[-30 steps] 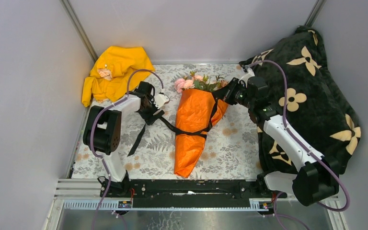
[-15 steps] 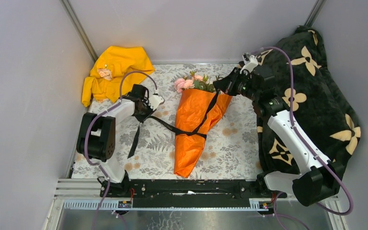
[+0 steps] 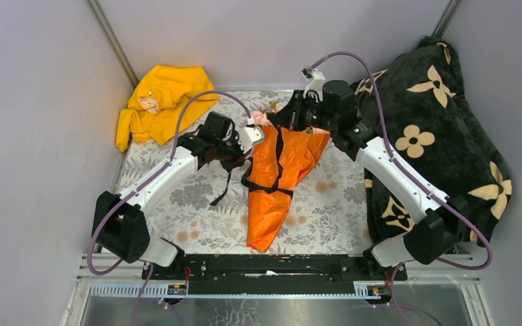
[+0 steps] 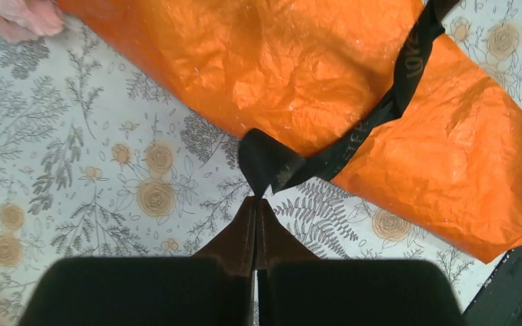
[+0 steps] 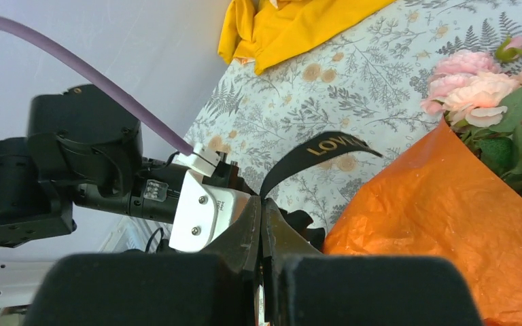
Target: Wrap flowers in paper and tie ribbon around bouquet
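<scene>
Gold capital letters are printed on the black ribbon [image 5: 321, 148]. In the right wrist view "LOV" reads clearly on the raised loop; the letters after it are cut off by the fold. In the left wrist view more gold letters run along the ribbon where it crosses the orange paper [image 4: 299, 75], sideways; near the top edge "LOV" can be read, but the lower ones are faint. In the top view the lettering is too small to read.
</scene>
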Robot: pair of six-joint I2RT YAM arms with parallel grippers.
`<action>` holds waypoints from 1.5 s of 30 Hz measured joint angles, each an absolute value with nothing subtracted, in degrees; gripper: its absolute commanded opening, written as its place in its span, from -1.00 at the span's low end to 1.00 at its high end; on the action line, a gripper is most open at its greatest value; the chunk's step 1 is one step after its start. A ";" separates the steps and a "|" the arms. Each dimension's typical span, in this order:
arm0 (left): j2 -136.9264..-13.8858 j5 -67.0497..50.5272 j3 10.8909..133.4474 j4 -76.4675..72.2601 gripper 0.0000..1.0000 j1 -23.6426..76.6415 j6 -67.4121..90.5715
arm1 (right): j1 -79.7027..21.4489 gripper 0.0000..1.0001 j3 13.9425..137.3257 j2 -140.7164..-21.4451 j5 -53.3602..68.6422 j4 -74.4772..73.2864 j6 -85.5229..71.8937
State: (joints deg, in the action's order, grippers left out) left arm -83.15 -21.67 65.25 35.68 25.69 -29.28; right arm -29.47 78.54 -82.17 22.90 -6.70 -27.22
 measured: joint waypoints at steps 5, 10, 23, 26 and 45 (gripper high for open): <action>-83.11 -22.31 67.13 36.45 -1.00 27.68 -27.46 | -31.16 -1.00 80.01 -83.29 21.91 -7.49 -26.17; -83.31 -22.26 67.13 37.60 -1.00 29.21 -26.68 | -31.86 -1.00 82.48 -86.02 21.10 -9.21 -25.45; -83.85 -12.53 50.89 29.69 -1.00 -4.97 -33.82 | 14.63 -1.00 58.48 -67.18 20.84 -5.26 -36.60; -83.88 -12.56 43.59 29.43 -1.00 -12.27 -38.09 | 30.52 -1.00 50.02 -56.84 23.64 -7.18 -39.83; -82.04 -16.99 37.91 19.86 -1.00 -21.06 -52.27 | 46.35 -1.00 47.72 -62.33 37.39 -10.37 -44.47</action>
